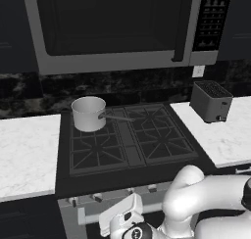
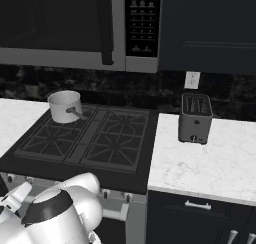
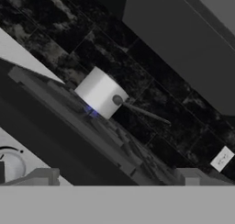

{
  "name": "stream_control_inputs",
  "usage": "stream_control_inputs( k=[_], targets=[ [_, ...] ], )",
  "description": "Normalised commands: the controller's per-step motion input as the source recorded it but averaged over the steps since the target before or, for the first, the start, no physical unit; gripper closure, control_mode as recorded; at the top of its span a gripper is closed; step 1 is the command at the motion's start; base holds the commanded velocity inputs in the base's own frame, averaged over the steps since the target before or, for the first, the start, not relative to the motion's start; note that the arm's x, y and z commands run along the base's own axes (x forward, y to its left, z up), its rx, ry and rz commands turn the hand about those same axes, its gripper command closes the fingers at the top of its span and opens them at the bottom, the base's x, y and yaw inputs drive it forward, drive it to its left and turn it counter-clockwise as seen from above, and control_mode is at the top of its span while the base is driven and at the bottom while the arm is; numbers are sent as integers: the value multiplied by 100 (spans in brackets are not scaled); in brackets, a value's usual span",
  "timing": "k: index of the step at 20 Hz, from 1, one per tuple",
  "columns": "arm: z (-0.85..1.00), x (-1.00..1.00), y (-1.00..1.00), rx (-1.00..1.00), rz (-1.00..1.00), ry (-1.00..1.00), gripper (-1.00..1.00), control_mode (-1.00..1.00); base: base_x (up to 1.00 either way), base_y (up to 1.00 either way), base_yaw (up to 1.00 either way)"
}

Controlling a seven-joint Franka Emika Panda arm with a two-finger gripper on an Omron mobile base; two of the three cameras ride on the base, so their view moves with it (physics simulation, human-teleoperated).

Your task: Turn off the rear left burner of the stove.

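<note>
Black cast-iron rear left burner (image 1: 93, 128) sits upper left of the wide black gas stove (image 1: 147, 167), under a silver-grey saucepan (image 1: 88, 113); blue flame at the pan base in hand view. Fingers (image 3: 188, 177) apart, empty, low before the silver front panel (image 1: 90, 201). Grey toaster (image 1: 211, 101) on white marble bench (image 1: 225, 135), right.

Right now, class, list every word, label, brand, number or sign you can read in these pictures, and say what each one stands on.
No text can be read anywhere.
Microwave keypad: rows of small light marks, too small and blurred to read.
Toaster: no visible label or brand.
Saucepan: plain, no marking.
Stove front knobs: no readable signs.
Wall outlet: blank plate, no writing.
</note>
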Motion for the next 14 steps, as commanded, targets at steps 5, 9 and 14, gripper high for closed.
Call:
stream_control_inputs(
  k=[5,9,14],
  targets=[
    [-26,0,34,0,5,0,-100,-100,0,0,0],
    [-18,0,36,0,5,0,-100,-100,0,0,0],
    [-18,0,12,0,3,0,-100,-100,0,0,0]
  ],
)
